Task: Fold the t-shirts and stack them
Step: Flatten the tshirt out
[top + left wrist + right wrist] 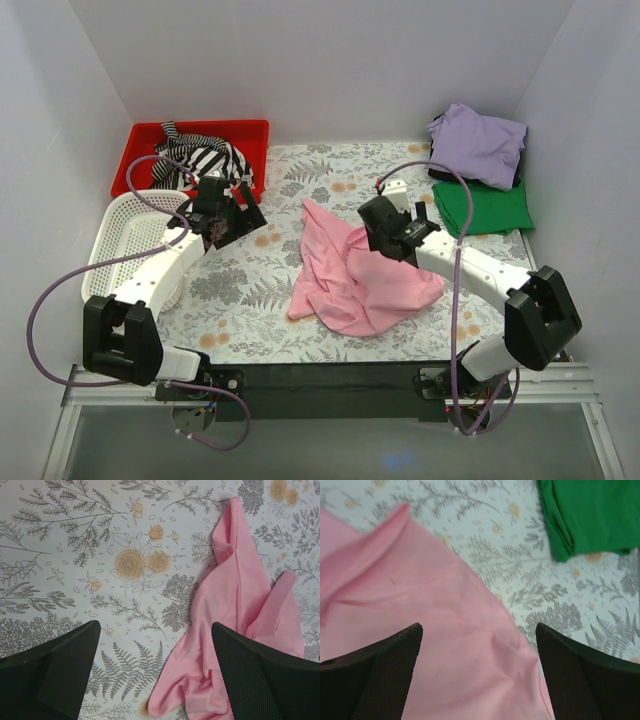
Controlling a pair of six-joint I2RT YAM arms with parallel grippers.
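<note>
A light pink t-shirt lies crumpled in the middle of the floral table cover; it also shows in the left wrist view and the right wrist view. A lavender t-shirt sits folded on a folded green t-shirt at the back right; the green one shows in the right wrist view. My left gripper is open and empty above the cover, left of the pink shirt. My right gripper is open over the pink shirt's right part, holding nothing.
A red bin with a black-and-white striped garment stands at the back left. A white mesh basket stands at the left edge. White walls enclose the table on three sides.
</note>
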